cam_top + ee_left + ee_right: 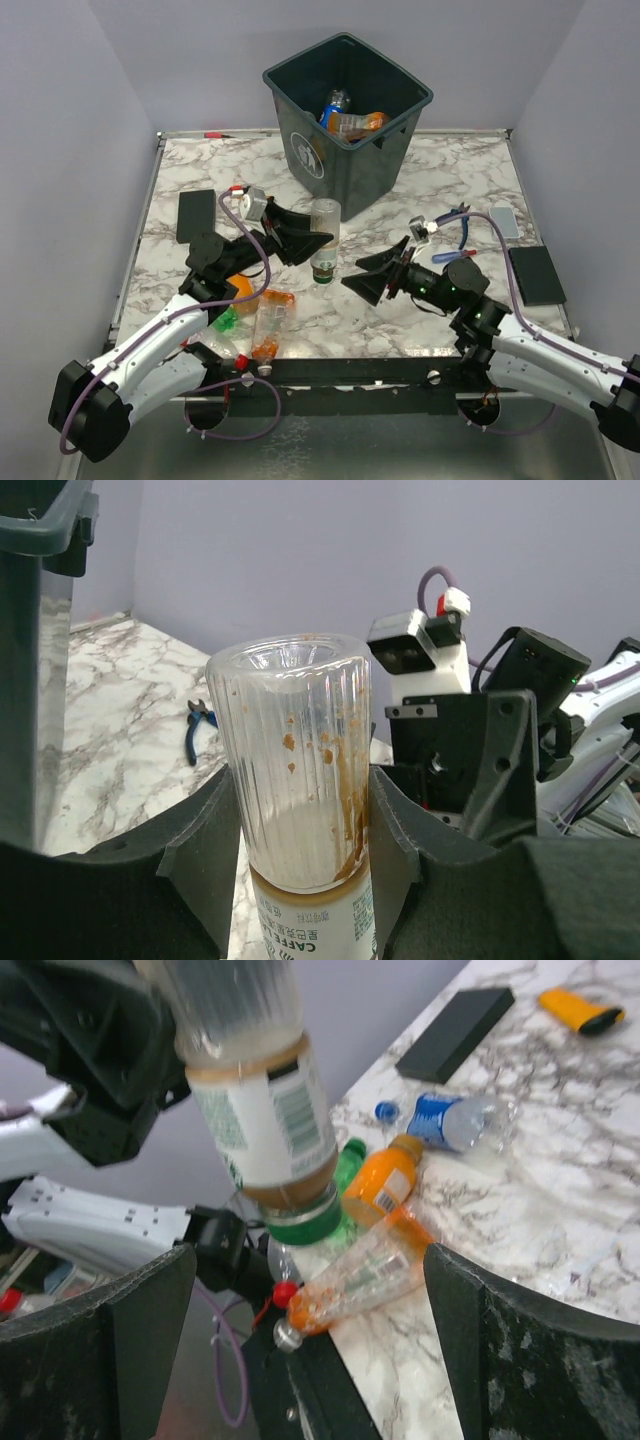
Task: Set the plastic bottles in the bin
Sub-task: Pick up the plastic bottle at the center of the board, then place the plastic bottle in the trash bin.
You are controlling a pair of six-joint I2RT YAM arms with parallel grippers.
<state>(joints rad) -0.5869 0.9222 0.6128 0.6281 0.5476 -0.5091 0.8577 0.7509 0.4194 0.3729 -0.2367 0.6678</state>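
Note:
My left gripper point(316, 246) point(303, 825) is shut on a clear ribbed plastic bottle point(325, 222) point(298, 770) with coffee stains, a white label and a green cap point(300, 1226). It is held cap-down above the table, in front of the bin point(300, 150). My right gripper point(356, 275) point(310, 1330) stands open just right of that bottle, with nothing between its fingers. The dark green bin holds bottles point(350, 122). More bottles lie at the near left: an orange bottle point(385, 1180), a clear bottle with orange dregs point(269, 322) point(362, 1272), a green one point(225, 320) and a blue-labelled one point(452, 1120).
A flat black pad point(197, 214) point(455, 1034) lies on the left and another black pad point(536, 274) on the right. Blue-handled pliers point(461, 236) point(198, 727) and a pale grey block point(503, 221) lie at the right. An orange lighter point(578, 1010) lies just right of the left pad.

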